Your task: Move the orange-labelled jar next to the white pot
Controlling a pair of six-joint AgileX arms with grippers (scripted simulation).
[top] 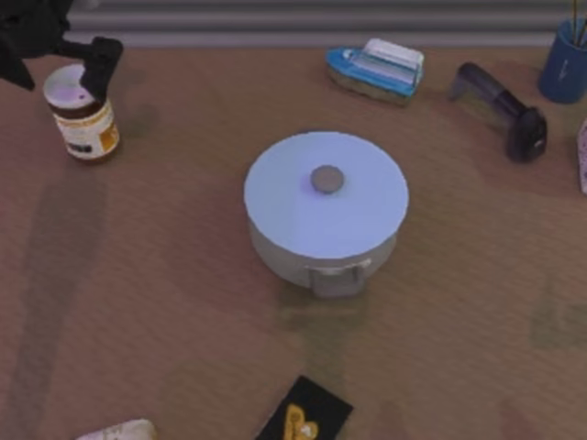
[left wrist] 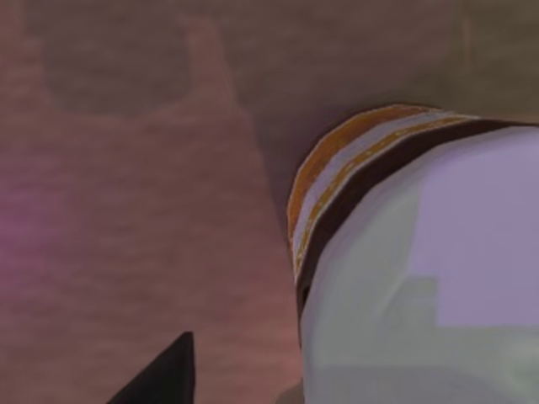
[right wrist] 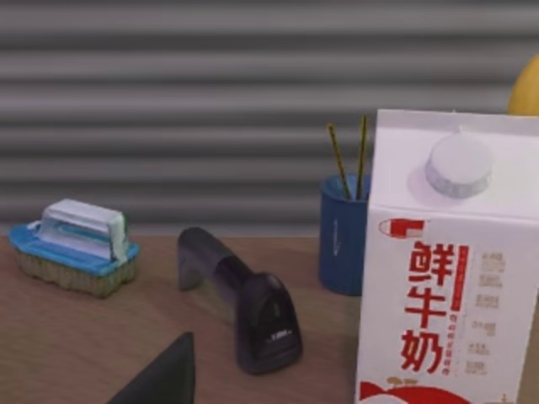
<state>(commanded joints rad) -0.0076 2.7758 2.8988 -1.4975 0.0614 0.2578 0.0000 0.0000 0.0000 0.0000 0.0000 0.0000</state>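
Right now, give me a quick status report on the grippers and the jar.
Left gripper at the orange-labelled jar, top view's far left. Jar upright, well apart from the white pot. Right arm out of top view. Bare table between them.

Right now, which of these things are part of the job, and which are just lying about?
In the job: orange-labelled jar, white pot, left gripper over the jar.

Lying about: scrubbing brush, barcode scanner, blue cup, milk carton, black card.
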